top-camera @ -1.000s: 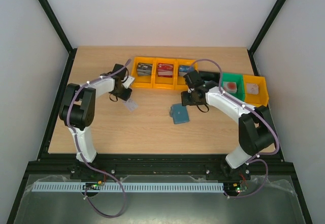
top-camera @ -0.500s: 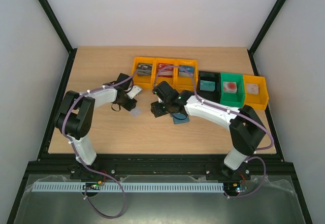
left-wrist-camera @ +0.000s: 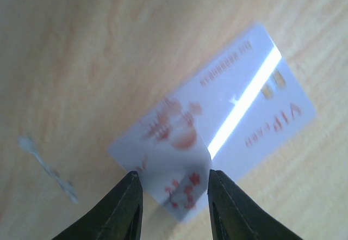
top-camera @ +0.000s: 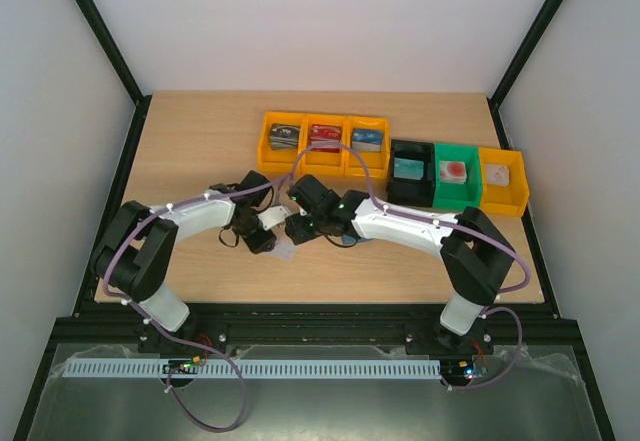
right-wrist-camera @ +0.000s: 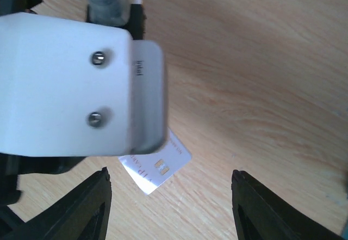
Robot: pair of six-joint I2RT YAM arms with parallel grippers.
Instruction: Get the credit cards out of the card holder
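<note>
Bright even light; glare stripes the blurred card [left-wrist-camera: 217,120].

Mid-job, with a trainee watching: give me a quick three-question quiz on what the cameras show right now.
1. True or false: the right gripper grips the card.
2. Which bin stands just right of the black bin? A red, B green, C blue.
3. Fill in: the card is pinched by the ___ gripper.
Key: 1 false, its jaws stand open above the card. 2 B, the green bin. 3 left; the left gripper has it.
</note>
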